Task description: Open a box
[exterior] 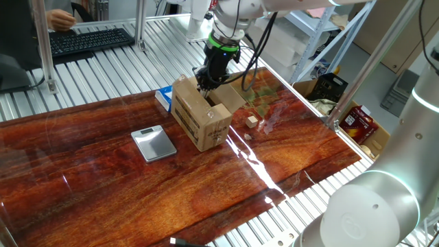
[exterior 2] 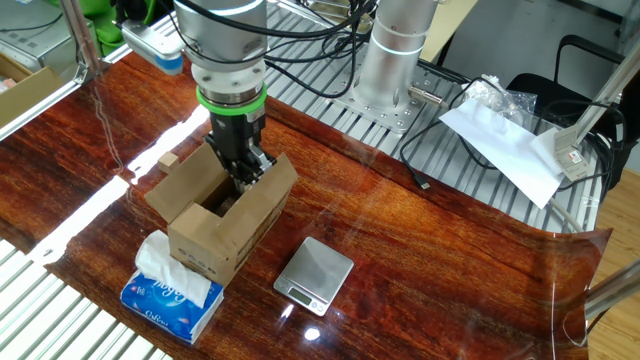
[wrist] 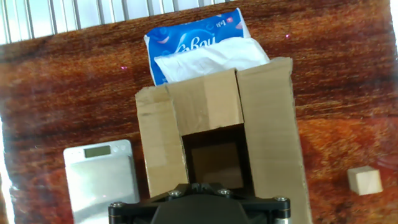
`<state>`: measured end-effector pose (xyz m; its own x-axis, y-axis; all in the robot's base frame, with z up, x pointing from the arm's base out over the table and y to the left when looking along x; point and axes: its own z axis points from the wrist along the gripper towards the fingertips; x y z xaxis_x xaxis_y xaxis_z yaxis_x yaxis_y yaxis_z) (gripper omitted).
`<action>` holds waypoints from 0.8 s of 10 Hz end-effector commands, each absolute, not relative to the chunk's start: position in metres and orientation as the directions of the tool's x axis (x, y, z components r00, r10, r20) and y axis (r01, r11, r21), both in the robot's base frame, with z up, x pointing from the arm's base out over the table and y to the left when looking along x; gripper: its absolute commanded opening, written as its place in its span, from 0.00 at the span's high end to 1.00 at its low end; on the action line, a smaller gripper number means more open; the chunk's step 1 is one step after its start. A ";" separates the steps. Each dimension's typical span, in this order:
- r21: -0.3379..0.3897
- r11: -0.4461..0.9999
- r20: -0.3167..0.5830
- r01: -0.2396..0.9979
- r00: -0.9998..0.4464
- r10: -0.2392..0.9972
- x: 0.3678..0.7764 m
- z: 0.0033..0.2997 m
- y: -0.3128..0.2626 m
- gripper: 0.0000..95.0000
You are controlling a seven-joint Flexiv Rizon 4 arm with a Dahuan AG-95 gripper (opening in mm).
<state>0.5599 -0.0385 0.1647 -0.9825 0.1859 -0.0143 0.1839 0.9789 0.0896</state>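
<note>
One box (exterior 2: 222, 225) directly beneath the closed tool (exterior 2: 243, 178).

A robotics lab: aluminium-slat bench (exterior: 103, 62), metal framing (exterior: 357, 75), keyboard (exterior: 89, 39), cabling (exterior 2: 330, 40).

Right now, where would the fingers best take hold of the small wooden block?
Probably from straight above, pinching two opposite flat sides of the wooden block. It sits alone on the table, apart from the box, and its cube-like shape offers parallel faces.
</note>
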 end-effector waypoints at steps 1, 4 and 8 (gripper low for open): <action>0.086 0.977 -0.001 0.195 -0.981 0.196 0.559 0.169 -0.034 1.00; 0.083 0.975 0.011 0.207 -0.978 0.207 0.558 0.174 -0.029 1.00; 0.079 0.966 0.026 0.246 -0.969 0.245 0.558 0.179 -0.016 1.00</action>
<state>0.5578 -0.0153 0.1795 -0.9684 0.2479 0.0262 0.2492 0.9653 0.0777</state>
